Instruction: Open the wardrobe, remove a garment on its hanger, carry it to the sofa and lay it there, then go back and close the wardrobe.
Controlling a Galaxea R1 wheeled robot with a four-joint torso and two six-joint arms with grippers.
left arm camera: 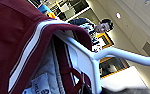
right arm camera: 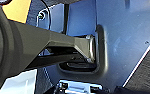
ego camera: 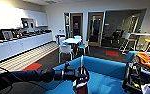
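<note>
Head view: left tool (ego camera: pixel 79 75) clamped on white hanger (ego camera: pixel 81 64), maroon white-trimmed garment (ego camera: pixel 81 83) dangling over blue sofa (ego camera: pixel 103 67); right tool unclear.

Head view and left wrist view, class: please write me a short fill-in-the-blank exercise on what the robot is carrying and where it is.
1. The left arm holds a maroon jacket above a sofa whose colour is ____.
2. Inside the jacket's collar sits a hanger coloured ____.
3. Beyond the sofa stands a white table with white ____ around it.
4. On the dark floor near the striped carpet lies a patch coloured ____.

Missing words: blue; white; chairs; red
</note>
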